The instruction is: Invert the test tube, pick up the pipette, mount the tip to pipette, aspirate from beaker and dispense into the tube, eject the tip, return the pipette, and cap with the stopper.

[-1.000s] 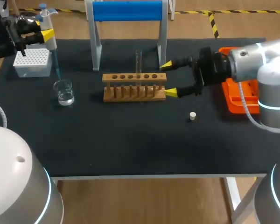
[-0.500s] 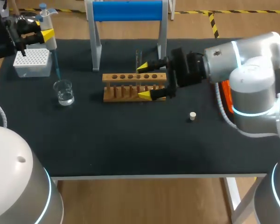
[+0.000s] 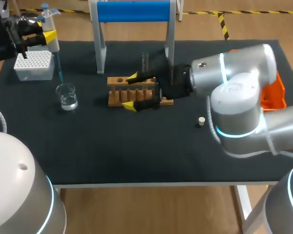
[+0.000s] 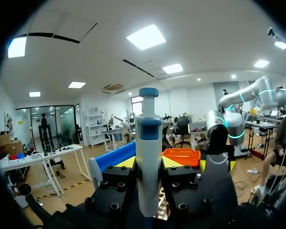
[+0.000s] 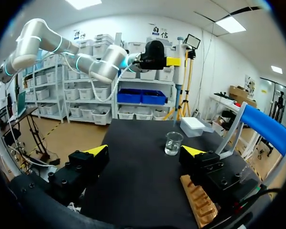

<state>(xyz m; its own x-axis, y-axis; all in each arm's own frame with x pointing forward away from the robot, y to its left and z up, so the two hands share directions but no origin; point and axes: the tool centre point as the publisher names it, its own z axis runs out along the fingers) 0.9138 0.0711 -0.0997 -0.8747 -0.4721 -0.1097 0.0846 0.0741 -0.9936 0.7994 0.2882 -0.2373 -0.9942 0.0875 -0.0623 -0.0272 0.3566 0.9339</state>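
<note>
My left gripper (image 3: 43, 35) is shut on the white pipette (image 3: 52, 29), held upright at the far left. The pipette's thin tip (image 3: 60, 73) hangs just above the glass beaker (image 3: 67, 96). In the left wrist view the pipette (image 4: 148, 157) stands between the yellow tips. My right gripper (image 3: 131, 91) is open and straddles the left part of the wooden rack (image 3: 118, 92), one finger behind it and one in front. The test tube (image 3: 145, 61) stands in the rack, just behind that gripper. A small stopper (image 3: 201, 121) lies on the mat to the right. Ahead of the right gripper (image 5: 146, 151) are the beaker (image 5: 173, 143) and the rack (image 5: 200, 202) beside it.
A white tip box (image 3: 34, 65) sits at the far left behind the beaker. A blue-topped stand (image 3: 133, 12) rises behind the rack. An orange tray (image 3: 273, 95) lies at the right edge, partly hidden by my right arm.
My right arm has swept left, its open gripper going from the rack's right end to over its left part. The left arm and pipette have stayed put.
</note>
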